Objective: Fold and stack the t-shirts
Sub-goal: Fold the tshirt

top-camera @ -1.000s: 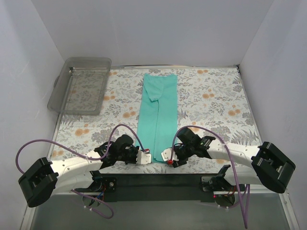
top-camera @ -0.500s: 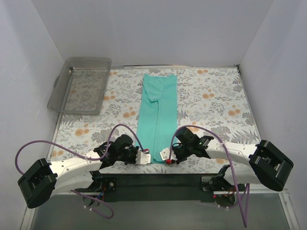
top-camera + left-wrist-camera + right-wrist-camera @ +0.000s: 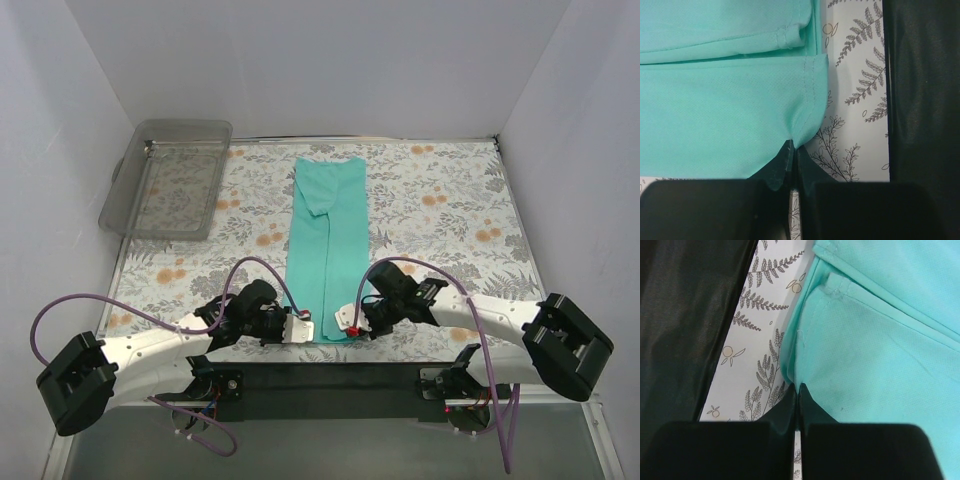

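Since both pairs of jaws sit pressed together on the hem, the grip question is mostly settled; notes on the cloth follow.

Teal t-shirt (image 3: 328, 240): narrowed into a long strip, lying flat on the floral cloth (image 3: 450, 220). It runs straight away from the black base bar (image 3: 320, 375), with the hem end just beside the bar and the collar end well apart from it.

Left gripper (image 3: 300, 328): fingertips closed on the hem corner toward the bar's left end. The wrist view shows the stitched corner curling into the pinch, with more than one layer of fabric beyond it.

Right gripper (image 3: 348, 322): likewise closed, nipping the opposite hem corner toward the bar's right end. Cannot tell whether it has every layer or only the top one.

Handling, as judged:
- Light, thin knit, fully limp, with no stiffness to carry a fold on its own.
- Will drape and sag between the two pinch points; tucked-in layers may slide out if lifted fast.
- Not fragile. Some drag against the printed cloth is likely.
- Best hold is where they are: the two hem corners, on the stitched double edge, which should resist stretch better than the open knit.
- Both corners want to travel level and together, away from the bar toward the collar end, so the strip halves squarely.

Clear tray (image 3: 168, 178): well apart from the bar, beyond its left end on the far side.
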Robot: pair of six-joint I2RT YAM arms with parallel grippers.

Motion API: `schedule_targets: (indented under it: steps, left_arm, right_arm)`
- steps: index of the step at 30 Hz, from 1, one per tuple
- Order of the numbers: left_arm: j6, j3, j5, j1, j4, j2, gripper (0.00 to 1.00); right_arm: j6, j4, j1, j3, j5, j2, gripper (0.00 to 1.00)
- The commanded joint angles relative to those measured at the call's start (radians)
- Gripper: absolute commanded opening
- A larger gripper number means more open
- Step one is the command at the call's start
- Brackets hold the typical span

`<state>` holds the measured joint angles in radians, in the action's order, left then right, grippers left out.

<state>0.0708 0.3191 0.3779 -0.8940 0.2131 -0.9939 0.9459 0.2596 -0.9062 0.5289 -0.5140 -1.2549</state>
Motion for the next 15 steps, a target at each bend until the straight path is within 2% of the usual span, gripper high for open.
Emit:
schedule_targets:
  steps: [1, 5, 15]
  left_arm:
    - [-0.009, 0.055, 0.059, 0.015, 0.038, 0.021, 0.0]
    - [-0.005, 0.087, 0.117, 0.044, 0.042, 0.002, 0.0]
    - [0.055, 0.248, 0.251, 0.145, 0.089, -0.121, 0.0]
  right_arm:
    - [0.014, 0.115, 0.056, 0.069, -0.098, 0.037, 0.01]
    - [0.079, 0.19, 0.136, 0.095, -0.213, 0.061, 0.01]
    - [0.116, 0.292, 0.286, 0.193, -0.345, 0.012, 0.01]
